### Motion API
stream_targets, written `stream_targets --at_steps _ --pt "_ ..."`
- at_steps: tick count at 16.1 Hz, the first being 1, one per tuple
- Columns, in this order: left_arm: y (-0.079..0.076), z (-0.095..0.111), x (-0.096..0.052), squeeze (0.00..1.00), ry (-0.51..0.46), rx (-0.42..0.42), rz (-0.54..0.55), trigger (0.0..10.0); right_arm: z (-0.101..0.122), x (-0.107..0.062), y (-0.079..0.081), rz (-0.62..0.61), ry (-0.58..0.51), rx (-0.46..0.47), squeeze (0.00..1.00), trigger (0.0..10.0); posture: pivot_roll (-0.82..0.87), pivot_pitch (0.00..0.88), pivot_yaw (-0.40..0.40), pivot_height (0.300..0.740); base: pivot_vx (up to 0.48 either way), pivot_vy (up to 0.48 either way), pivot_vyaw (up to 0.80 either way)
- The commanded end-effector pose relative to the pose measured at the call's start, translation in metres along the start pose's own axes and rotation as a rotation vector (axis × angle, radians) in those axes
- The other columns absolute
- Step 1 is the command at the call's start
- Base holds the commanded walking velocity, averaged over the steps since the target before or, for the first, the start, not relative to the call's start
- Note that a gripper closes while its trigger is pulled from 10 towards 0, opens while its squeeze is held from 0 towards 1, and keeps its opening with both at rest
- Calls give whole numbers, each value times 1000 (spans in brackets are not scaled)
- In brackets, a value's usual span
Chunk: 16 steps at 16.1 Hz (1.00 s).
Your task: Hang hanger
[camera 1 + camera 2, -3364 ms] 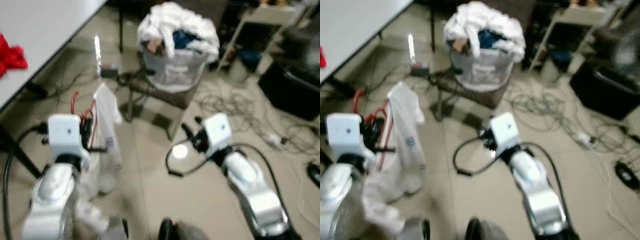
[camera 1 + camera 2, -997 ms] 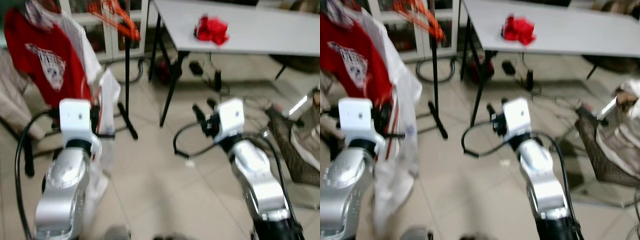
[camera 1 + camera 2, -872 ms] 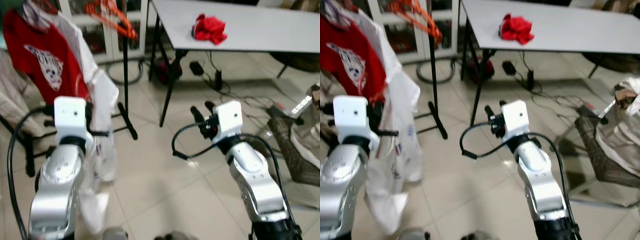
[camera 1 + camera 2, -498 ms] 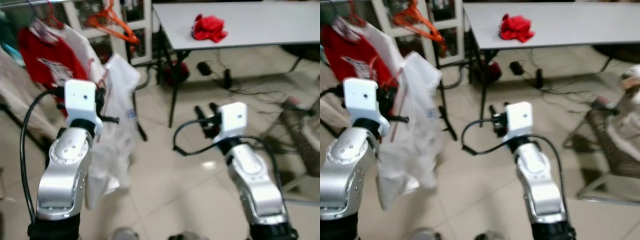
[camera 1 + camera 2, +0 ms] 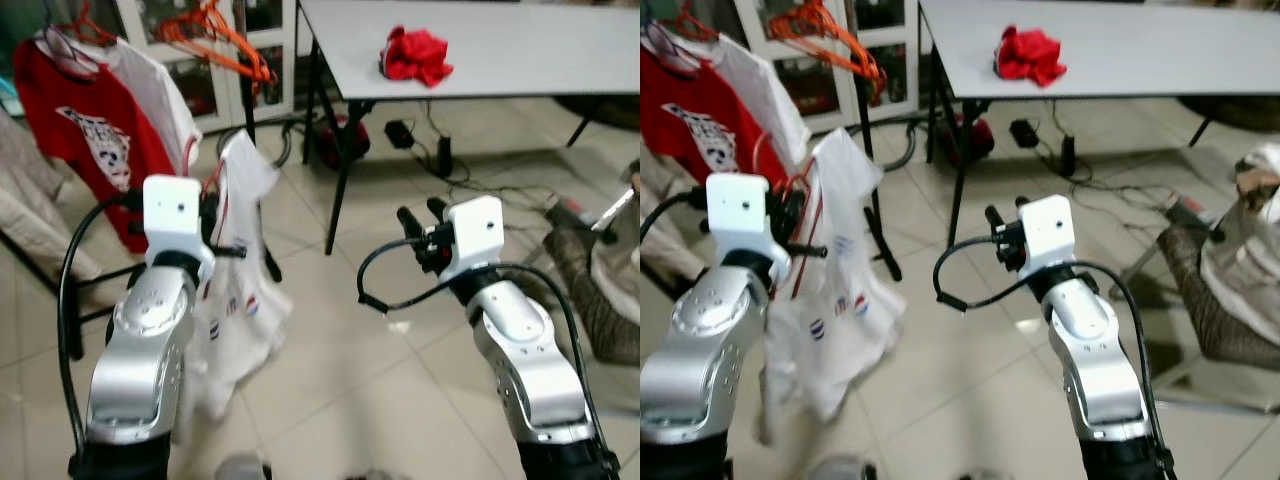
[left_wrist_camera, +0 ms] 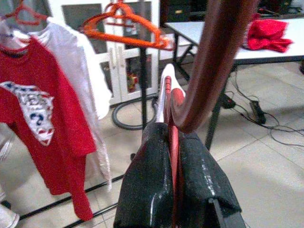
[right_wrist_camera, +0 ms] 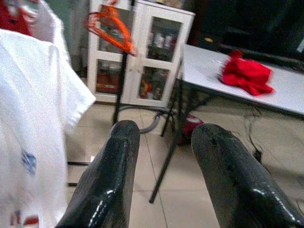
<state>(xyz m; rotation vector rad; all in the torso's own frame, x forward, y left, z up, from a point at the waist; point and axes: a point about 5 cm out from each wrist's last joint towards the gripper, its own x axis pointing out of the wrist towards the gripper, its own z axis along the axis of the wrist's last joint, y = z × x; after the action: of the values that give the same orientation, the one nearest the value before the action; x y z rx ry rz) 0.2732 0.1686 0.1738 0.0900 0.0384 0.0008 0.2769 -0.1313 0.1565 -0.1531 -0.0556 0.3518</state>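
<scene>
The left gripper (image 6: 173, 190), at centre-left of the head views, has its two black fingers (image 6: 145, 185) pressed together on the shaft of a red hanger (image 6: 209, 71), whose dark red hook curves up and out of the top of the left wrist frame. A white T-shirt (image 5: 235, 300) with small coloured prints hangs from that hanger, draping down past the silver left arm toward the tiled floor (image 5: 340, 370); the arm's white wrist housing hides where the fingers meet the hanger in the head views.

The right gripper (image 7: 161, 175), at centre-right of the head views, has its fingers spread apart with nothing between them; their bases are cut off by the lower edge of the right wrist frame.

In the upper left stands a clothes rack (image 5: 243, 60), its top cropped out of frame. A red printed T-shirt (image 5: 85, 150) and a white garment (image 5: 165, 95) hang there, with empty orange hangers (image 5: 215, 40) beside them.

A grey table (image 5: 520, 50) fills the upper right, carrying a crumpled red cloth (image 5: 415, 55). Cables (image 5: 450, 170) lie tangled beneath it. At the right edge, a partly cropped chair (image 5: 1215, 300) holds pale fabric that is hard to make out.
</scene>
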Motion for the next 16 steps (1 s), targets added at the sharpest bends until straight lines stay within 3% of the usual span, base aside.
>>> stream_targets --at_steps 1,4,8,14,16 --pt "7 8 -2 0 -44 7 42 10000 4 3 6 42 -6 -4 0 10000 60 69 -88 740 405 0 0" --pt "8 8 -4 0 -44 22 59 10000 2 4 7 75 1 -19 0 10000 69 75 -93 740 407 0 165" --pt "5 14 2 0 -67 40 27 10000 2 4 3 37 -1 -15 0 10000 73 73 -77 740 412 0 800" --pt "-11 20 16 0 -72 30 -78 10000 -1 -1 2 -55 2 66 0 10000 48 58 -6 740 439 0 0" --pt "-20 19 19 0 -64 12 -143 10000 -4 -5 7 -74 20 102 0 10000 29 56 27 740 463 0 -800"
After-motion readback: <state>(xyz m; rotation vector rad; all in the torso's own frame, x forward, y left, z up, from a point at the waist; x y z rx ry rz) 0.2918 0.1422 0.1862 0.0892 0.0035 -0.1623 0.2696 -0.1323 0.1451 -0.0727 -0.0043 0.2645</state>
